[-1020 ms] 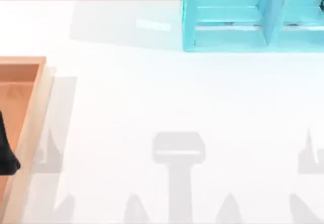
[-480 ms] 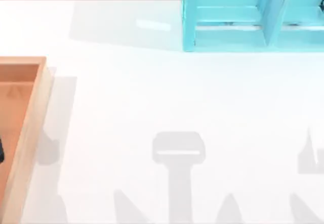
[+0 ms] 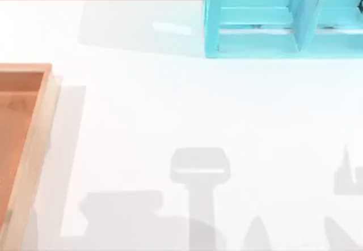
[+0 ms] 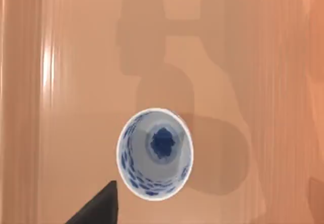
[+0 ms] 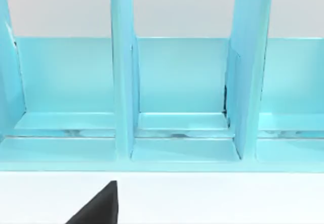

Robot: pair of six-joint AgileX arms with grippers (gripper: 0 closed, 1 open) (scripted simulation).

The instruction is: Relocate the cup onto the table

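While the left arm's wrist camera looks straight down into the orange-brown wooden tray (image 4: pixel 263 57), the cup (image 4: pixel 155 153) stands upright on the tray floor, its mouth open to the lens. It is white with blue dotted marks around the inner wall and a darker blue patch at the bottom. A soft shadow lies on the tray floor beside the cup, and another, larger shadow falls across the wood farther off.

At the edge of that view a black tip of the left claw (image 4: pixel 98 209) shows near the cup's rim, apart from it; I cannot tell how far this claw is spread, and nothing is seen in its grip.

From above, the tray (image 3: pixel 34 143) sits at the left side of the white surface (image 3: pixel 187 103), and a turquoise shelf unit (image 3: pixel 255 35) stands at the far right part. Grey shadows lie along the near part of the surface.

The right arm's wrist camera faces the shelf unit (image 5: pixel 177 133), with its upright dividers and open compartments, standing on the surface (image 5: pixel 228 198). A black tip of the right claw (image 5: pixel 98 209) shows there too; how far it is spread I cannot tell.
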